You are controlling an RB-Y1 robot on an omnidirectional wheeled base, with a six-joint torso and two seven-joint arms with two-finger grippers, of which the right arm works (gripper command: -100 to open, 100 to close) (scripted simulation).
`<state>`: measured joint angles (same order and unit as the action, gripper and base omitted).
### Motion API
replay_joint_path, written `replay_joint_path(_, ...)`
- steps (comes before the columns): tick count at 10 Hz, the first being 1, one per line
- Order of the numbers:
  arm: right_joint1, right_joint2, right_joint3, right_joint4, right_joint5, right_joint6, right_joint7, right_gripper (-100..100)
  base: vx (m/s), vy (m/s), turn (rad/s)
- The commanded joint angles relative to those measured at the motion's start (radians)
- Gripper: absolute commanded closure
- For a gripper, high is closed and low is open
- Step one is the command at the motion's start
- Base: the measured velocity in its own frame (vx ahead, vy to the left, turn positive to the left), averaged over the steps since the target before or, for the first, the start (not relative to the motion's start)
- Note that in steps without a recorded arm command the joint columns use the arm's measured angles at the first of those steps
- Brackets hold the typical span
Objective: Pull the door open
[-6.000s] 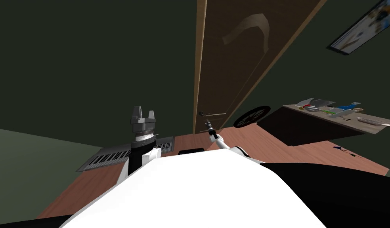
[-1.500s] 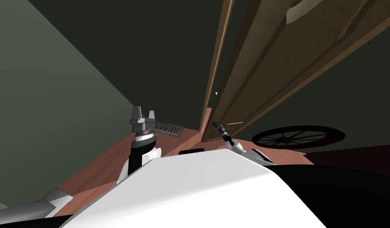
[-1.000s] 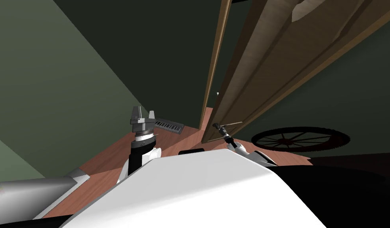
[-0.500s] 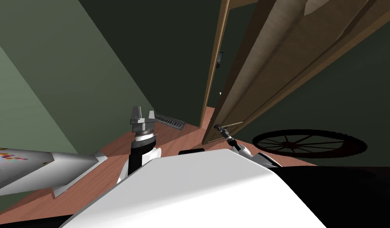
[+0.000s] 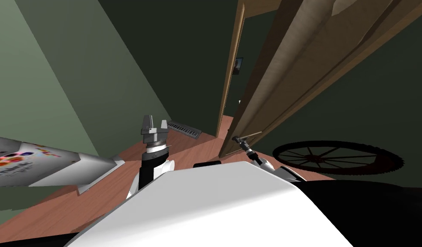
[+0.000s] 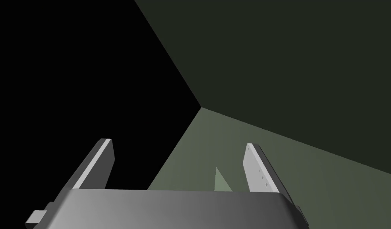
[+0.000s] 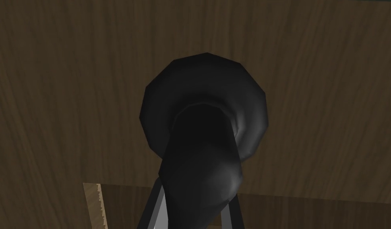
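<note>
The brown wooden door [image 5: 300, 55] stands ajar, swung out from its lighter frame [image 5: 229, 73] toward me. My right gripper [image 5: 236, 139] is at the door's free edge, shut on the dark lever handle [image 5: 250, 135]. In the right wrist view the black handle [image 7: 202, 159] runs from its round rose [image 7: 202, 99] down between my two fingers [image 7: 159, 206], which press its sides; the door's wood grain [image 7: 71, 79] lies behind. My left gripper [image 5: 153, 124] is raised in front of my chest, pointing up, open and holding nothing [image 6: 179, 159].
A keyboard [image 5: 184, 128] lies on the reddish wood floor by the green wall. A dark spoked wheel [image 5: 334, 156] leans right of the door. A grey-white object with coloured print [image 5: 43, 167] juts in at the left. A small picture [image 5: 237, 65] shows through the gap.
The door has swung further toward me and the gap at the frame has widened. I have turned, bringing the grey-white printed object into view at the left. Both grippers keep their state.
</note>
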<state>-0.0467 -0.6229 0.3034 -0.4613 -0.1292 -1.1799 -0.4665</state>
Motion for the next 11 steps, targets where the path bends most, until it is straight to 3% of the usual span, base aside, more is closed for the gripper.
replay_joint_path(1, -0.002, 0.000, 0.004, 0.007, 0.001, -0.011, -0.001, 100, -0.204, -0.098, 0.180)
replay_joint_path(11, -0.009, -0.012, 0.019, 0.053, 0.001, -0.068, -0.014, 100, -0.201, -0.110, 0.162)
